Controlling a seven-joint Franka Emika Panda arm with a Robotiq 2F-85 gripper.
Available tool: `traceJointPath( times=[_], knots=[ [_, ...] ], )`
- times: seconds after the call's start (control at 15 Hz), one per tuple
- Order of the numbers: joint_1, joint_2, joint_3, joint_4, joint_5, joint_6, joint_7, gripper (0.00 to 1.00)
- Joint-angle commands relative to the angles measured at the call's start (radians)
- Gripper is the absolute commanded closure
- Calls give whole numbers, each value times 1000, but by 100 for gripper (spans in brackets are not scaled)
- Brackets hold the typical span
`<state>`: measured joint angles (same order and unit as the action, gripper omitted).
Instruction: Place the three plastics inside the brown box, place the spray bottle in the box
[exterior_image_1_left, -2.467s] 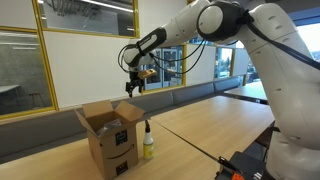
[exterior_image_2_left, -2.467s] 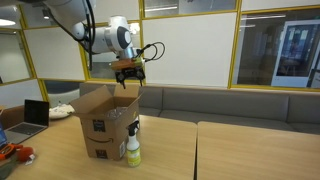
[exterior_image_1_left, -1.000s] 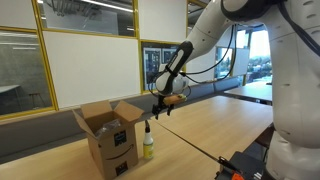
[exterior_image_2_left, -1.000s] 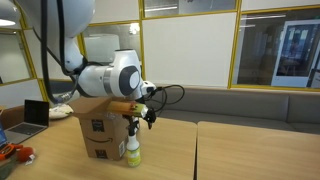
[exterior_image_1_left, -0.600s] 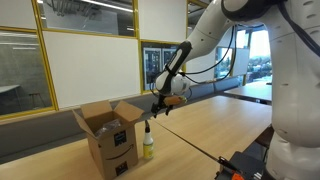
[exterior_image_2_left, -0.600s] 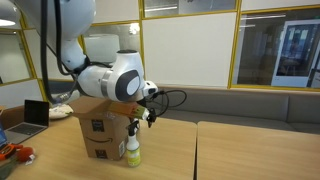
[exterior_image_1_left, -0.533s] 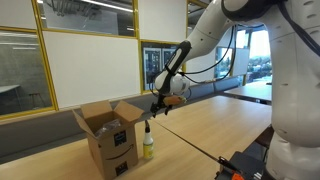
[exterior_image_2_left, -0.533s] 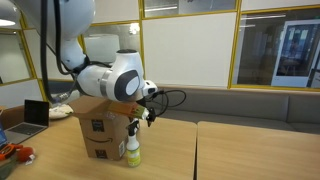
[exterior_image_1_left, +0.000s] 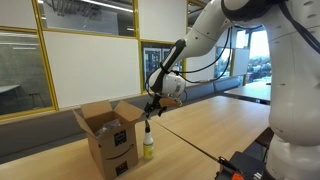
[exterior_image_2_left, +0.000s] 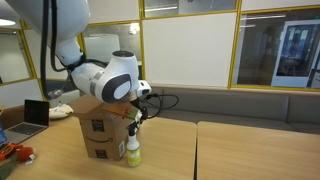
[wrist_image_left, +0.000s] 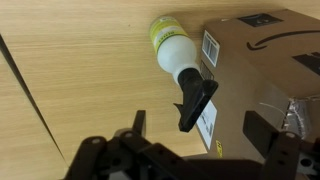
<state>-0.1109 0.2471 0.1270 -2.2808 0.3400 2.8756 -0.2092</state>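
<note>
Arm was glossy white all over, fat rounded shells with darker bands at the joints, taking up the whole right side of an exterior view. A thin black cable looped off near the wrist, and there was a small orange-ish patch there too. Gripper was matte black. Along the bottom of the wrist view its fingers looked dark and blocky.
</note>
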Motion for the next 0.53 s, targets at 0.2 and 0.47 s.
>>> traceJointPath(
  times=[0.2, 0.47],
  knots=[
    [-46, 81, 53, 56, 89, 41, -92, 0],
    [-52, 149, 51, 99, 81, 42, -87, 0]
  ],
)
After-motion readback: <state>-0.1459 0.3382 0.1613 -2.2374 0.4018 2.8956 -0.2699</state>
